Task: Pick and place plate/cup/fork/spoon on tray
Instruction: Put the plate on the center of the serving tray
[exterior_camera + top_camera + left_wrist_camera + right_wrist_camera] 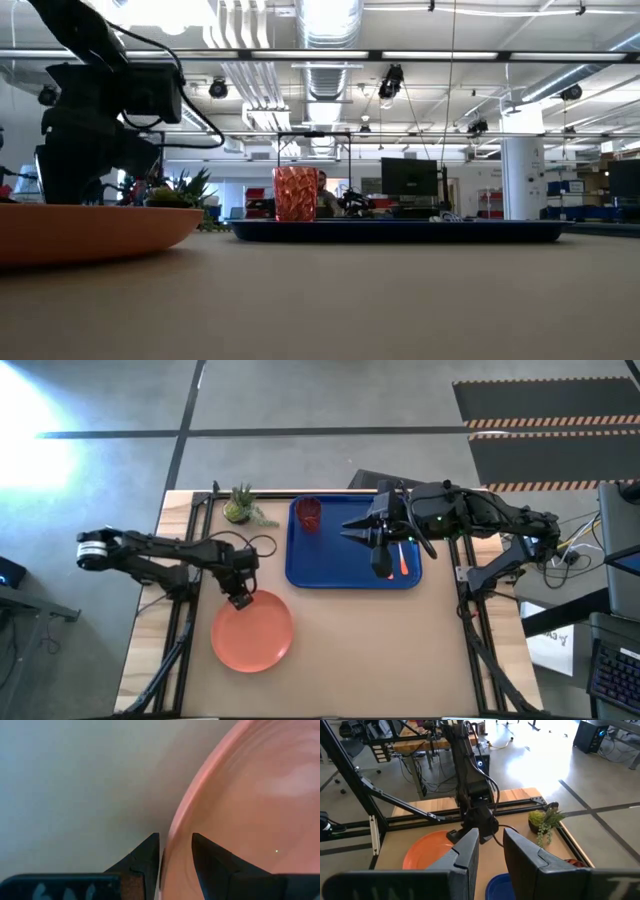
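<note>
Round salmon-orange plastic plate [252, 637] lies on the desk [380, 650], beside the deep-blue rectangular tray [320, 565]; left tool [239, 599] pinches its rim, right tool [381, 565] hovers narrow over the tray

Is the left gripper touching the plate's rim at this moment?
Touching. In the left wrist view the left gripper straddles the plate rim, one finger pressed against its outer edge.
</note>
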